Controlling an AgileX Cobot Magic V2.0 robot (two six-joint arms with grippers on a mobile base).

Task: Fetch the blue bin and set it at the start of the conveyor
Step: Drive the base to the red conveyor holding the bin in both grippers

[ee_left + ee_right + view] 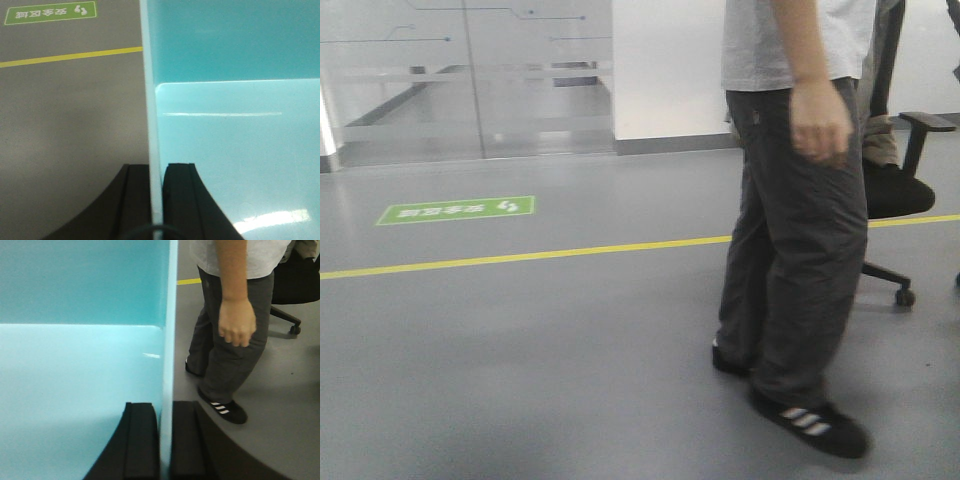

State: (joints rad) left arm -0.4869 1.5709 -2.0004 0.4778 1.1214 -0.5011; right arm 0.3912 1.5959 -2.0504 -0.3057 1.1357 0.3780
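Blue bin [235, 140] is off the floor [70, 125], carried from both sides: left gripper [156, 200] clamps its left wall, right gripper [165, 440] its right wall, likely to keep it level, while the conveyor start is nowhere in view.

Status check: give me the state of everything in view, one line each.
Pale cyan plastic bin: held by opposite walls, visible interior empty.
Left gripper: shut on one bin wall.
Right gripper: shut on the opposite wall.
Person in grey trousers: standing, arm hanging down.
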